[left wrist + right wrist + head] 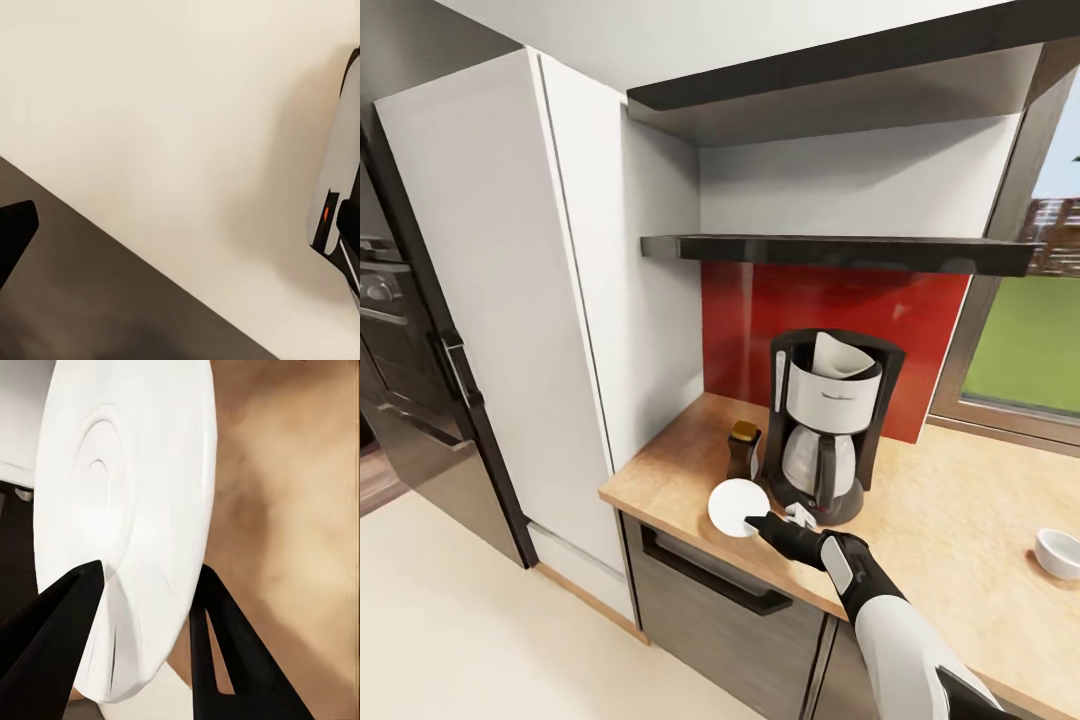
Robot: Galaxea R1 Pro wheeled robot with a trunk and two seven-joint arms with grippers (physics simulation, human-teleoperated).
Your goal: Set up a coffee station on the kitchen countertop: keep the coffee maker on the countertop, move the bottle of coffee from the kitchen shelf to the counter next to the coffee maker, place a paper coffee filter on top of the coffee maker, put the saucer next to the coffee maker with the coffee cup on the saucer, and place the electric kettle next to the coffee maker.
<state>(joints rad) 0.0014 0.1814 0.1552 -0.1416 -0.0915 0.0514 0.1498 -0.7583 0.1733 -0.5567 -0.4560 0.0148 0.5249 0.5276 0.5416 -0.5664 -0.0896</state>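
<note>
On the countertop stands the coffee maker, with the paper coffee filter sitting in its top. The bottle of coffee stands just left of it. My right gripper is shut on the rim of the saucer, holding it tilted near the counter's front edge, in front of the bottle. In the right wrist view both fingers clamp the saucer edge. The coffee cup sits far right on the counter. My left gripper hangs open over the floor. The electric kettle is out of view.
A tall white cabinet borders the counter's left end, with a dark oven beyond it. A dark shelf hangs above the red backsplash. A window is at the right. Drawers sit under the counter.
</note>
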